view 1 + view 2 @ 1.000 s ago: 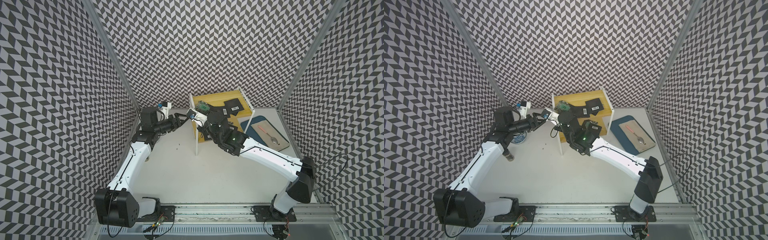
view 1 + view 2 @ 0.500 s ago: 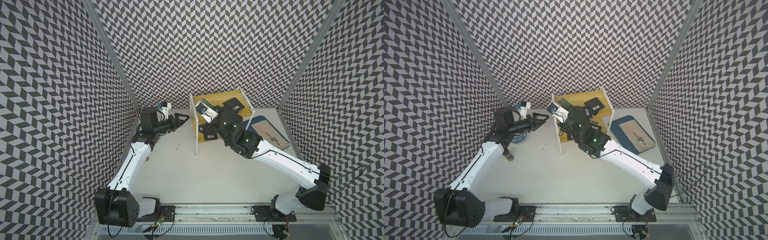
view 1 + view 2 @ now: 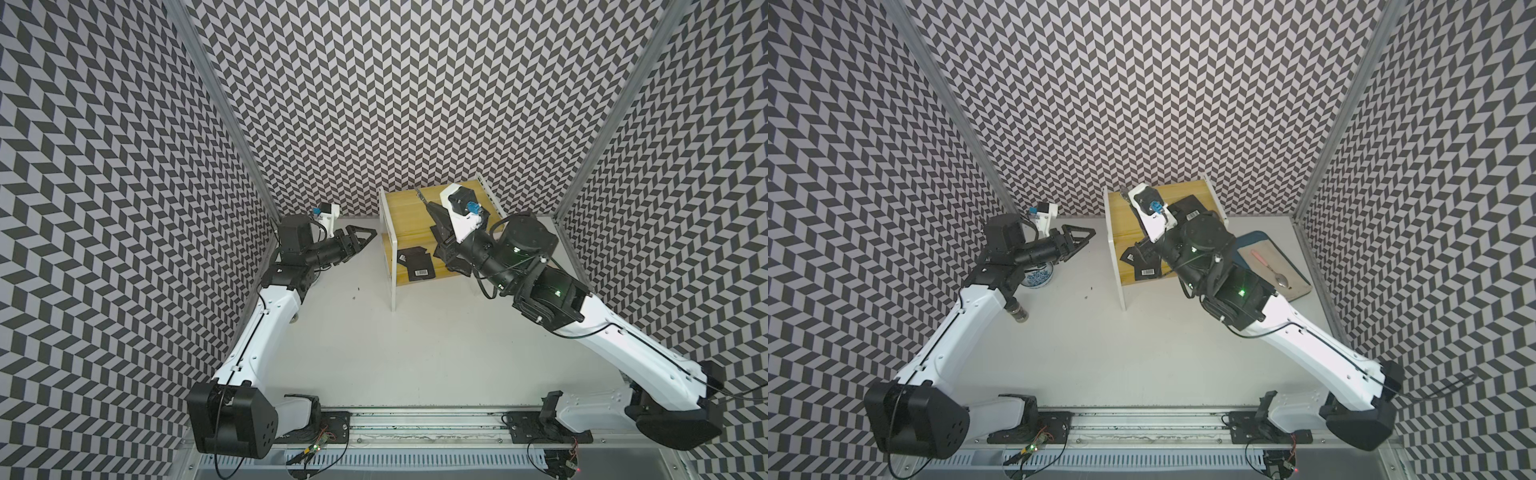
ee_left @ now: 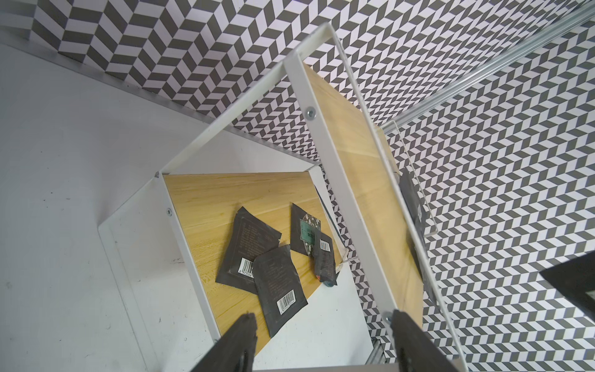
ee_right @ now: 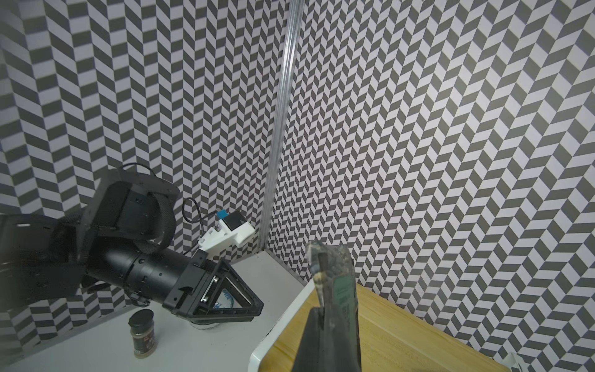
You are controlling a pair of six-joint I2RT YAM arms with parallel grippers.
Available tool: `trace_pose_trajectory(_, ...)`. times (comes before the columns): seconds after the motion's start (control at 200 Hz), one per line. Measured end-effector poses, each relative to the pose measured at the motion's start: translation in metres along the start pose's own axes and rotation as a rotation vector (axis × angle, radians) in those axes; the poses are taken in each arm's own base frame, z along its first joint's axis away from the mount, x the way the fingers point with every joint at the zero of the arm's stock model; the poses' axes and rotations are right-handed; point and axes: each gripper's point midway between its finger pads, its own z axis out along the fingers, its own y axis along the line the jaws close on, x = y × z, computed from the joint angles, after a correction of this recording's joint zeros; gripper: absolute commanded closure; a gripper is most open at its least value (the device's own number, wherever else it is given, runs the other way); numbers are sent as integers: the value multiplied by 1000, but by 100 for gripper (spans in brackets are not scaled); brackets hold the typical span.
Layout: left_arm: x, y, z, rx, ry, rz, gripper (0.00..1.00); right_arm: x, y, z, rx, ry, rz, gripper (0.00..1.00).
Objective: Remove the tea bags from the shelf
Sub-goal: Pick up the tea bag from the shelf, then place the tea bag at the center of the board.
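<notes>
Right claw (image 5: 323,322) pinches a green-faced tea bag (image 5: 338,283) above the top of the shelf (image 3: 405,216). Our left claw (image 3: 365,234) hangs beside it, spread wide and empty, and we see more tea bags (image 4: 280,286) on the lower board.

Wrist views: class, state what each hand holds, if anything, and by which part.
The right hand pinches a green-faced tea bag by one end; the other end sticks out free. The left hand is open and empty.
</notes>
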Motion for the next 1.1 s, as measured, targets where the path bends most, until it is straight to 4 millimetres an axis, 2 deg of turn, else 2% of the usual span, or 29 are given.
trace_pose_trajectory(0.085, -1, -2, -2, -1, -7, 7, 30, -6, 2, -9, -30, -20, 48, 100)
trace_pose_trajectory(0.19, -3, -7, -6, -2, -26, 36, 30, -4, 9, -22, -81, -20, 117, 100)
trace_pose_trajectory(0.29, -5, -13, -14, -8, -56, 80, 30, 7, 17, -37, -143, -5, 199, 100)
trace_pose_trajectory(0.376, -2, -14, -21, -24, -77, 109, 29, 23, 26, -50, -194, 24, 281, 100)
trace_pose_trajectory(0.481, 5, -7, -27, -55, -87, 124, 29, 55, 40, -64, -248, 76, 376, 100)
trace_pose_trajectory(0.651, 27, 24, -32, -128, -70, 89, 28, 131, 66, -83, -312, 205, 556, 100)
trace_pose_trajectory(0.741, 33, 36, -38, -164, -73, 77, 28, 164, 75, -90, -323, 257, 653, 100)
trace_pose_trajectory(0.946, 31, 40, -49, -201, -114, 87, 28, 222, 91, -96, -312, 327, 861, 100)
trace_pose_trajectory(1.097, 43, 54, -49, -221, -98, 59, 28, 264, 100, -95, -281, 380, 1006, 100)
